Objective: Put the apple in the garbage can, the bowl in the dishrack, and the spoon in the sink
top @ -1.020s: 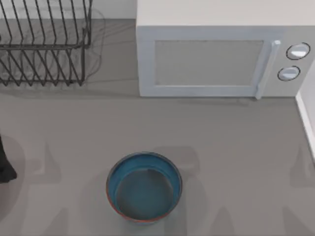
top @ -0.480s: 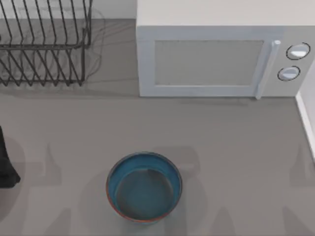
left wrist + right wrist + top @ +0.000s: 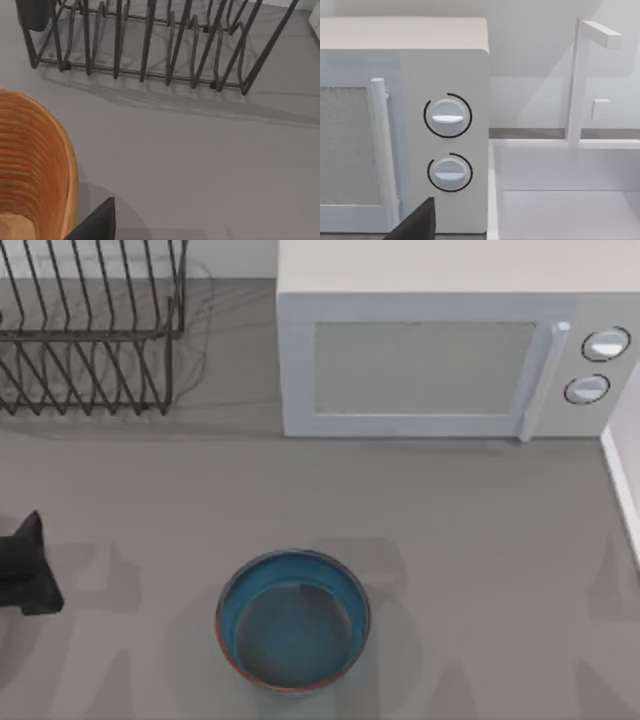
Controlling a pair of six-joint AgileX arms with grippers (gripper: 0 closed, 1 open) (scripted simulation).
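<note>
The blue-teal bowl [image 3: 293, 620] with its orange-brown rim stands upright and empty near the table's front middle. The black wire dishrack [image 3: 90, 335] is at the back left, also close in the left wrist view [image 3: 150, 45]. My left gripper [image 3: 28, 565] is a dark shape at the table's left edge, well left of the bowl. One of its fingers [image 3: 95, 224] shows beside the garbage can [image 3: 35, 165], a ribbed orange-brown bin. The white sink [image 3: 560, 200] with its faucet [image 3: 580, 80] is in the right wrist view, to the right of a dark fingertip [image 3: 415, 222] of my right gripper. Apple and spoon are out of view.
A white microwave [image 3: 440, 350] with two round knobs fills the back middle and right, its door shut. The sink's rim [image 3: 625, 480] runs along the right edge. Bare grey table lies between the bowl, the dishrack and the microwave.
My left gripper has slid rightward into the top view from the left edge. The bowl has not moved.
</note>
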